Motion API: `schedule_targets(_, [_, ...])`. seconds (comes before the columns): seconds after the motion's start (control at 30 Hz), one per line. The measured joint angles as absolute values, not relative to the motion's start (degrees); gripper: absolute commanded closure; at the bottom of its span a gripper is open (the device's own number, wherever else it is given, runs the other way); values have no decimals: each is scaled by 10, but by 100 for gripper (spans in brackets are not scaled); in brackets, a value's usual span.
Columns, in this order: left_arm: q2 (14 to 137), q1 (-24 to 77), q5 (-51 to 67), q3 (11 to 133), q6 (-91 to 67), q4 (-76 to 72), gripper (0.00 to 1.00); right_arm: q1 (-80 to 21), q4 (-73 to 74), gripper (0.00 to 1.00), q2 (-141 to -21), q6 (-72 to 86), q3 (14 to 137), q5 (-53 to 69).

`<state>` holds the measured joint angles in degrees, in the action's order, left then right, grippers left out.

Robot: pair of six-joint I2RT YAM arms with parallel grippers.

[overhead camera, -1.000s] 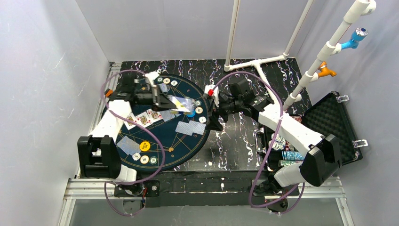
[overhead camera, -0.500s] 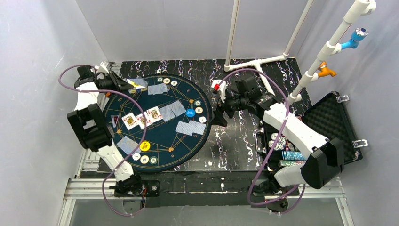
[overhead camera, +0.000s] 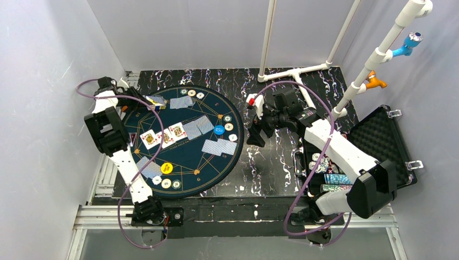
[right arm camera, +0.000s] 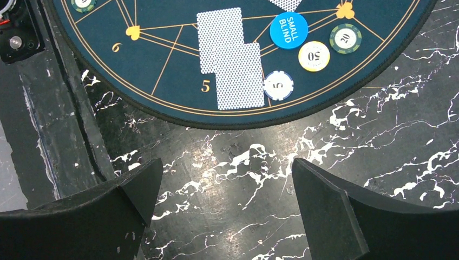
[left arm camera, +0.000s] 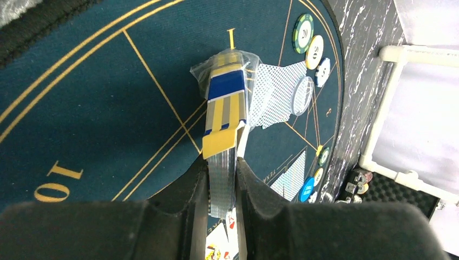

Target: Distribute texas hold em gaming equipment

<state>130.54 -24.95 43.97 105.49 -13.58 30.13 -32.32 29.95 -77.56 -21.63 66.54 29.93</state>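
Note:
My left gripper [left arm camera: 222, 181] is shut on a deck of playing cards [left arm camera: 223, 173] that sticks out of a yellow-and-blue card box [left arm camera: 224, 103] in torn plastic wrap. In the top view it holds this deck [overhead camera: 156, 101] low over the mat's far left rim. My right gripper [right arm camera: 227, 184] is open and empty over bare marble, just off the mat's right edge [overhead camera: 254, 132]. Two face-down cards [right arm camera: 230, 57], the blue small-blind button [right arm camera: 288, 30] and three chips [right arm camera: 314, 56] lie ahead of it. Face-up cards [overhead camera: 162, 135] lie mid-mat.
The round dark-blue mat [overhead camera: 184, 187] also holds face-down card pairs [overhead camera: 197, 126], a yellow button [overhead camera: 166, 168] and near-edge chips [overhead camera: 168, 184]. The open black case [overhead camera: 387, 146] with racked chips [overhead camera: 325, 165] stands right. White pipes [overhead camera: 295, 70] stand behind.
My left arm swung from the mat's middle out to its far left rim, carrying the deck. My right gripper drew back slightly to the right, off the mat.

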Motion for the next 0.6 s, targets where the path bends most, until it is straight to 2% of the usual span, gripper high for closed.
schedule_targets(0.03, [1308,-249,440,1060,-136,305,88,-322,300,2,-776,-216,665,299])
schedule_targets(0.1, [1310,-249,436,1067,-135,309,62,-322,300,2,-776,-217,665,299])
schedule_targets(0.13, [1310,-249,432,1069,-133,311,53,-321,300,2,-776,-217,665,299])
schedule_targets(0.37, [1310,-248,375,1075,-89,355,12,-321,300,2,-776,-221,665,299])
schedule_targets(0.47, [1304,-249,348,1075,-62,382,3,-321,300,2,-776,-223,665,299])
schedule_targets(0.6, [1286,-253,317,1086,-8,430,2,-321,299,2,-776,-227,660,295])
